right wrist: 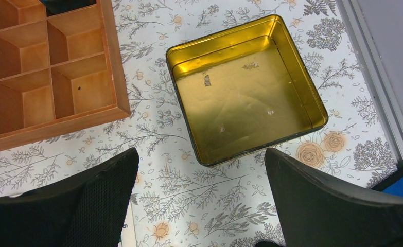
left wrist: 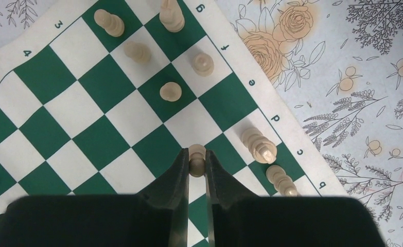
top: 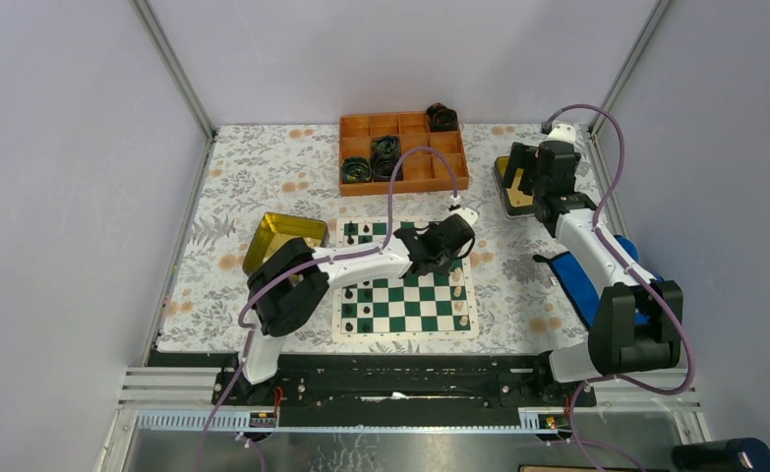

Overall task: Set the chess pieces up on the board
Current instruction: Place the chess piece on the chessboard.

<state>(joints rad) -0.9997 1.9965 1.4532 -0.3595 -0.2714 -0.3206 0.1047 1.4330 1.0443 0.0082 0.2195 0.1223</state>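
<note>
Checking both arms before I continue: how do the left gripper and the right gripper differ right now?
The left gripper is shut on a cream-white chess piece; the right gripper is open and holds nothing. The left gripper is over the chessboard, near its lettered edge; the right gripper hangs off the board, by an empty yellow-lined square tin. Both have black fingers and point down at the table.

Middle of the board (top: 410, 305) was wide open; cream pieces (top: 458, 292) crowded its right edge, black pieces (top: 349, 313) its left, and the left arm (top: 361, 264) lay across it.
</note>
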